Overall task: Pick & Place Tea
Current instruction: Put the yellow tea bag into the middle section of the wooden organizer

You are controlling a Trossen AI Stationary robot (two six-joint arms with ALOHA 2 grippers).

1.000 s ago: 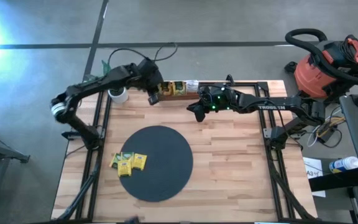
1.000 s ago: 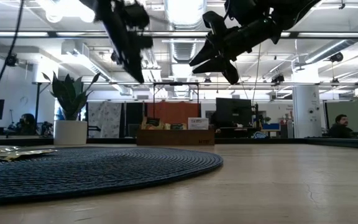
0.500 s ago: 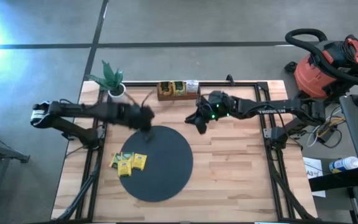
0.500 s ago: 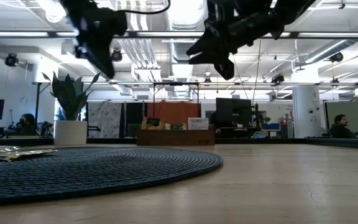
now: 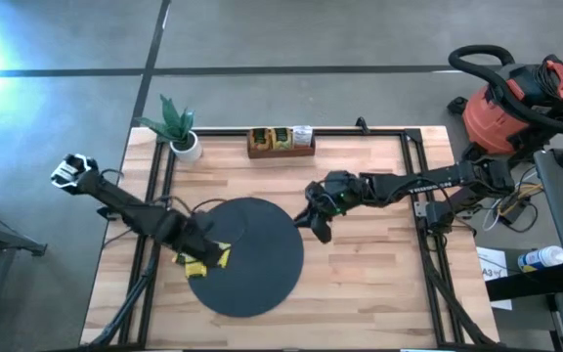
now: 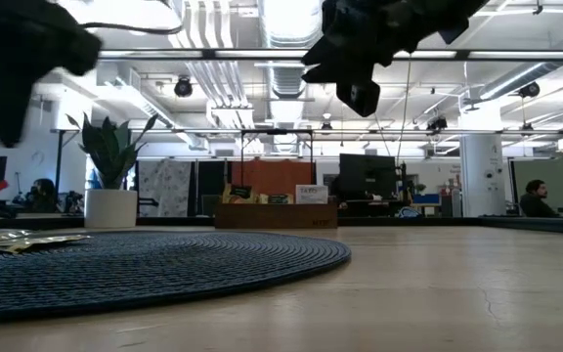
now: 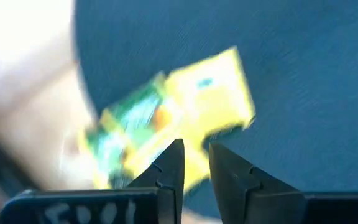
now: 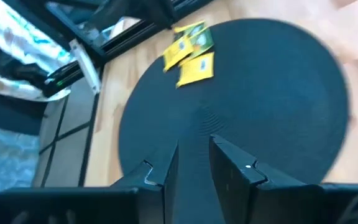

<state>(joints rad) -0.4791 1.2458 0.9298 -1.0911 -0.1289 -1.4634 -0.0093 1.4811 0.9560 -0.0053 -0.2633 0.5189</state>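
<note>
Yellow and green tea packets (image 5: 209,258) lie flat in a small heap on the left edge of the black round mat (image 5: 252,264); they also show in the low view (image 6: 8,240) and in the right wrist view (image 8: 190,53). My left gripper (image 5: 195,242) hangs just above that heap, pointing down. Its fingers (image 7: 196,163) stand slightly open, with nothing between them and the packets (image 7: 185,112) right below. My right gripper (image 5: 319,227) hovers over the mat's far right rim, slightly open (image 8: 194,155) and holding nothing.
A brown wooden tray (image 5: 280,141) with more packets stands at the table's far edge. A potted plant (image 5: 176,129) is at the far left corner. Black frame rails (image 5: 154,196) run along the table's sides. A red vacuum (image 5: 511,108) stands off the table to the right.
My left gripper has swept from the tray at the far edge toward the near left. It has sunk and rolled, and now hangs above the packets on the mat. My right gripper has moved from beside the tray toward the near edge, over the mat's rim.
</note>
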